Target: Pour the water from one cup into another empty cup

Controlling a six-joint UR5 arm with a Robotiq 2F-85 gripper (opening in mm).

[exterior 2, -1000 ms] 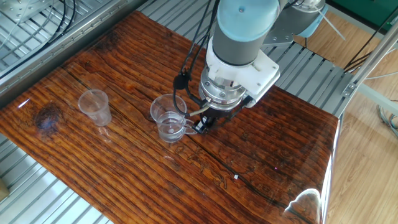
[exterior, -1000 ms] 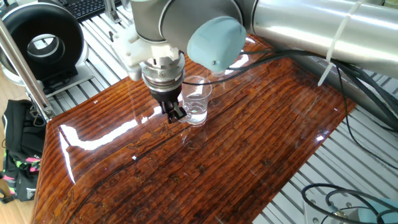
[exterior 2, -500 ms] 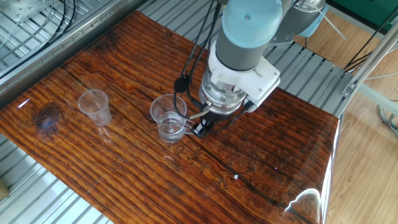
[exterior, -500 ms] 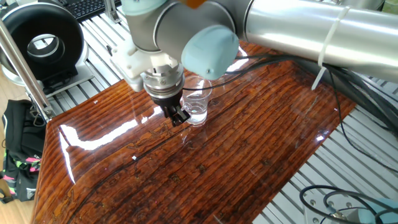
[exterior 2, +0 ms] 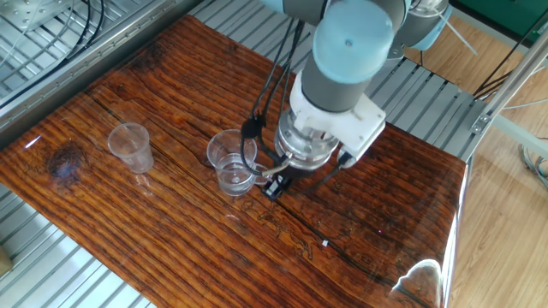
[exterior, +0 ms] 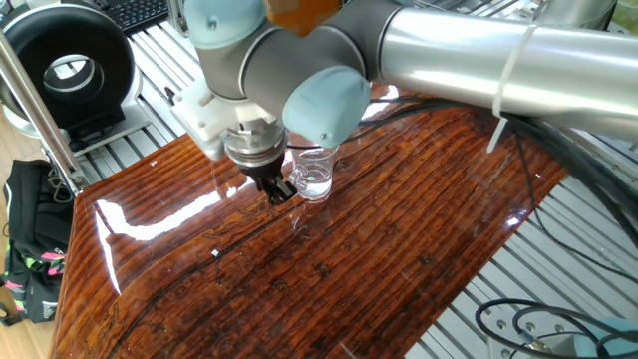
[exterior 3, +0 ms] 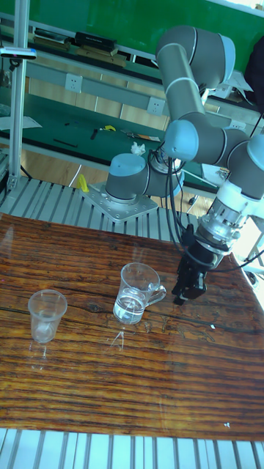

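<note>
My claw (exterior 3: pixel 186 284) is coming down beside the wide clear glass mug's (exterior 3: pixel 135 294) handle (exterior 3: pixel 156 293), clamped on nothing; whether its jaws stand apart I cannot tell, and the grasp is not yet made.

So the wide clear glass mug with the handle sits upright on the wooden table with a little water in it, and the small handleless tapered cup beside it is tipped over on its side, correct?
Not quite. The small handleless tapered clear cup stands upright, as the tall fixed view shows. The rest holds: the wide clear glass mug with the handle sits upright on the wooden table with a little water in it.
</note>
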